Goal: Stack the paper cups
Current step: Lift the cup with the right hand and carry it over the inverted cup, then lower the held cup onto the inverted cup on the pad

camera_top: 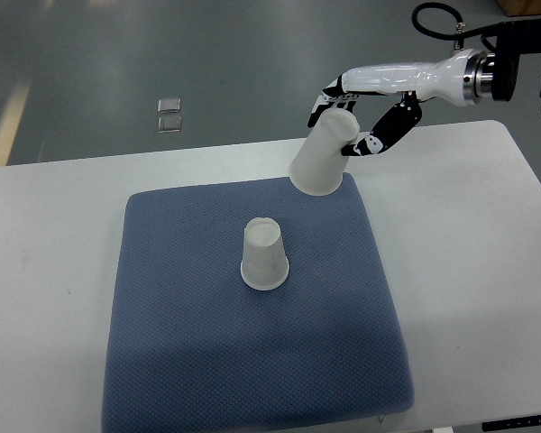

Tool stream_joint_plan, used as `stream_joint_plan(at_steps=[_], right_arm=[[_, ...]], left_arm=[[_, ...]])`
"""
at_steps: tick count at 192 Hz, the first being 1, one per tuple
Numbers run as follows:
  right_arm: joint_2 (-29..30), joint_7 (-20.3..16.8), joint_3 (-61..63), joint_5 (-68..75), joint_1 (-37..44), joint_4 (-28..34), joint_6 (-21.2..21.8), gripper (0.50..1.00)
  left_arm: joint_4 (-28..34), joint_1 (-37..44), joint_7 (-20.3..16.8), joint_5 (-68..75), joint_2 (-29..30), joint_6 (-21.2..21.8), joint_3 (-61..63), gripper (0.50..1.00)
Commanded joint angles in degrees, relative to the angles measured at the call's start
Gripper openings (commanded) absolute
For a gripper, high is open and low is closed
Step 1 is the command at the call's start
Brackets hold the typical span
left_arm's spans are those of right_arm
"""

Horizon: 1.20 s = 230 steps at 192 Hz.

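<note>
One white paper cup stands upside down near the middle of the blue mat. My right hand comes in from the upper right and is shut on a second white paper cup. That cup is held tilted in the air over the mat's far right corner, mouth pointing down and to the left. It hangs above and to the right of the standing cup, apart from it. The left arm does not show.
The mat lies on a white table whose right edge runs near the picture's right side. Two small clear squares lie on the grey floor beyond the table. A black cable loops behind my right arm.
</note>
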Motion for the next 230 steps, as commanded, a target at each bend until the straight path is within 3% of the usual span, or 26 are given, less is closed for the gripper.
stream_joint_plan(at_steps=[1, 112, 230], right_arm=[[1.82, -0.07, -0.28, 0.07, 0.94, 0.3, 0.6, 0.625], [8.67, -1.74, -0.46, 0.07, 1.55, 0.48, 5.61, 0.635], [11.14, -4.99, -1.42, -0.8, 1.2, 0.56, 5.7, 0.646]], left_arm=[[0.0, 0.0, 0.0, -0.01, 0.0, 0.0, 0.0, 1.0], [0.0, 0.0, 0.0, -0.01, 0.0, 0.0, 0.0, 1.0], [0.0, 0.0, 0.0, -0.01, 0.0, 0.0, 0.0, 1.0]])
